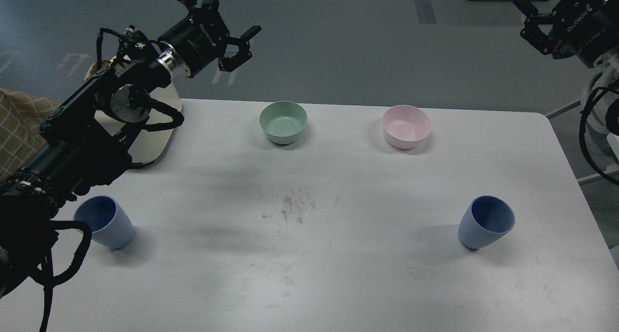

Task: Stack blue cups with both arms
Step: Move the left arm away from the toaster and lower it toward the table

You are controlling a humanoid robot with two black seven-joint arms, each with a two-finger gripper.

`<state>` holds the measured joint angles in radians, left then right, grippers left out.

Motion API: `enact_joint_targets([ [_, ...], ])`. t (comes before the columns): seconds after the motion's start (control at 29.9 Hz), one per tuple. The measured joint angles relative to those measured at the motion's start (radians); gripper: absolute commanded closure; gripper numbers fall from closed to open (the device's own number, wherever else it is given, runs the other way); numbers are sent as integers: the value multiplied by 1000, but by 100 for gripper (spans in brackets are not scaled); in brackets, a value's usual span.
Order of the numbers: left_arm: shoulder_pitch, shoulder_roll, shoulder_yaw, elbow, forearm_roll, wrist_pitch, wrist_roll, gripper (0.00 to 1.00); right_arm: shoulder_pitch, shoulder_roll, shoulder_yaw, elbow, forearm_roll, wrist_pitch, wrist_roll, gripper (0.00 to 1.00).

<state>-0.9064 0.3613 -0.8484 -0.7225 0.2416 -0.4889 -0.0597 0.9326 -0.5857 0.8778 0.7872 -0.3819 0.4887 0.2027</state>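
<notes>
Two blue cups stand upright and apart on the white table (pixel 338 274): one blue cup (pixel 107 221) at the near left, partly behind my left arm, and the other blue cup (pixel 486 223) at the near right. My left gripper (pixel 243 47) is open and empty, held high above the table's far left edge, far from both cups. My right gripper (pixel 529 24) is open and empty, high beyond the table's far right corner. Neither gripper touches anything.
A pale green bowl (pixel 283 122) and a pink bowl (pixel 406 126) sit along the table's far edge. A cream rounded board (pixel 157 141) lies at the far left under my left arm. A checked cloth (pixel 17 124) shows at the left edge.
</notes>
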Motion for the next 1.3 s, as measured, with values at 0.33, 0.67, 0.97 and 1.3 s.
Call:
enact_joint_targets([
  [0.33, 4, 7, -51, 89, -3, 0, 4, 2, 28, 89, 2, -50, -11, 0, 9, 0],
  [0.67, 5, 24, -88, 108, -24, 0, -9, 2, 23, 61, 8, -53, -6, 0, 12, 0],
  [0.97, 27, -21, -78, 123, -5, 0, -66, 2, 18, 67, 8, -79, -6, 0, 12, 0],
  [1.3, 58, -7, -38, 84, 30, 0, -80, 2, 15, 76, 7, -88, -5, 0, 12, 0],
])
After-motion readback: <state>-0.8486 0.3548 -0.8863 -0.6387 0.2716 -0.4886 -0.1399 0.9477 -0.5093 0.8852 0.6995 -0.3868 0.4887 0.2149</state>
